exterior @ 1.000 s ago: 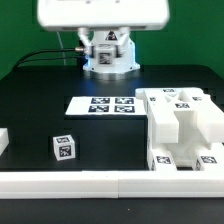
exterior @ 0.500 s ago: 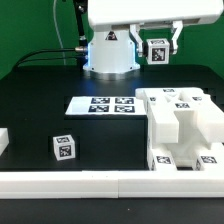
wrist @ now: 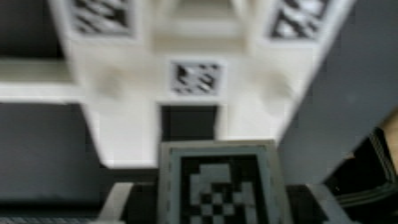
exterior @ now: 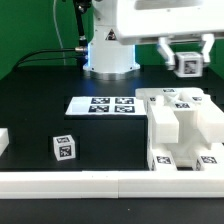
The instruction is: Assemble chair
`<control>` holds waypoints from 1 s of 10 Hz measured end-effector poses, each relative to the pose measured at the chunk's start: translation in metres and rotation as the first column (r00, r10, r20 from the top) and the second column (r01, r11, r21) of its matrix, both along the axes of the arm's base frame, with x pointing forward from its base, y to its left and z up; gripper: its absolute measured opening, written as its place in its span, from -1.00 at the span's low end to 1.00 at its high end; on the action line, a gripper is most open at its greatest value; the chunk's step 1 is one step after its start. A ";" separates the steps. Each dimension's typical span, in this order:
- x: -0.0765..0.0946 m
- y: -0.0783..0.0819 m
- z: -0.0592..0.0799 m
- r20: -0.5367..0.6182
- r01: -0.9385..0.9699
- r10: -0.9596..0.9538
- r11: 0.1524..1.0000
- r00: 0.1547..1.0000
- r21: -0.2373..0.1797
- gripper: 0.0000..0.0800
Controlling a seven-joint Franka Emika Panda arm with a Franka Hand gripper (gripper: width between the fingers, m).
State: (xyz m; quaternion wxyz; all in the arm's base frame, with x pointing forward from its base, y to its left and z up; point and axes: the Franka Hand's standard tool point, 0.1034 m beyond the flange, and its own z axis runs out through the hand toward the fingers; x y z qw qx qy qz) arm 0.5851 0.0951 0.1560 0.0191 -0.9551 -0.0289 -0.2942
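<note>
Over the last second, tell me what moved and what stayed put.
The gripper, shut on a tagged block, carried it toward the exterior view's right and slightly down, so it now hangs above the partly built chair. Nothing was let go. The loose block, the marker board and the partly built chair stayed put.
</note>
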 end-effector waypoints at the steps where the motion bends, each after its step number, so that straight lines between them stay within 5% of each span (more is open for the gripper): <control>1: -0.002 -0.006 0.000 -0.003 0.008 -0.008 1.000 1.000 -0.002 -0.30; 6: -0.003 -0.005 -0.004 -0.010 0.007 -0.007 1.000 1.000 -0.003 -0.30; 10: -0.001 0.010 -0.022 -0.022 -0.013 0.013 1.000 1.000 -0.005 -0.30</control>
